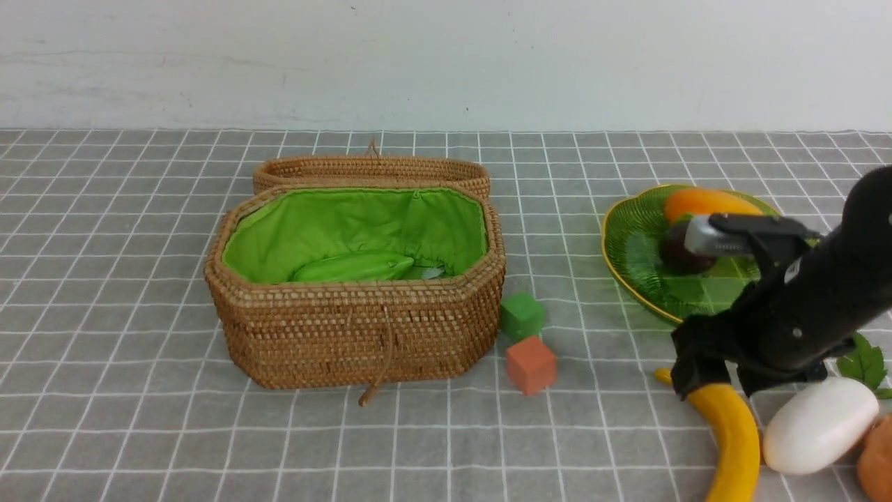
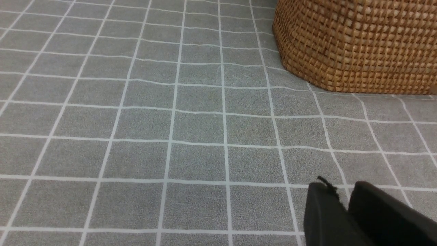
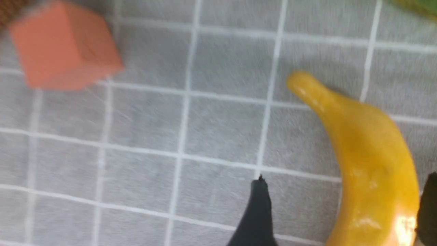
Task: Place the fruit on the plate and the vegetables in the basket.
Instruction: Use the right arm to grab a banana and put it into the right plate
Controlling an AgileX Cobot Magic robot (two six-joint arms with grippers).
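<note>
Nearest of all, the banana [image 1: 732,439] is lying on the worktop [image 1: 139,348] at the front right, with the radish [image 1: 819,424] just beside it and the potato [image 1: 879,457] peeking in at the edge. The right hand [image 1: 702,383] is hanging low over the banana's far end, and its fingers [image 3: 257,212] are standing apart, one on each side of the fruit, not squeezing it yet. So the step going on looks like picking up the banana, the last fruit not on the plate [image 1: 631,268]. The mango [image 1: 704,203] and the mangosteen [image 1: 679,256] are already sitting on the plate, just behind the hand. The gourd [image 1: 352,267] is lying inside the basket [image 1: 355,335], well off to the left. The left hand [image 2: 343,194] is waiting low over bare worktop near the basket, its fingers close together and holding nothing. Next, I think the right hand is going to need to close on the banana, lift it, and carry it back to the plate, beside the other two fruits. The banana is long and smooth, so it may be tipping or slipping if held only by its end. The radish and potato are waiting for a trip to the basket.
</note>
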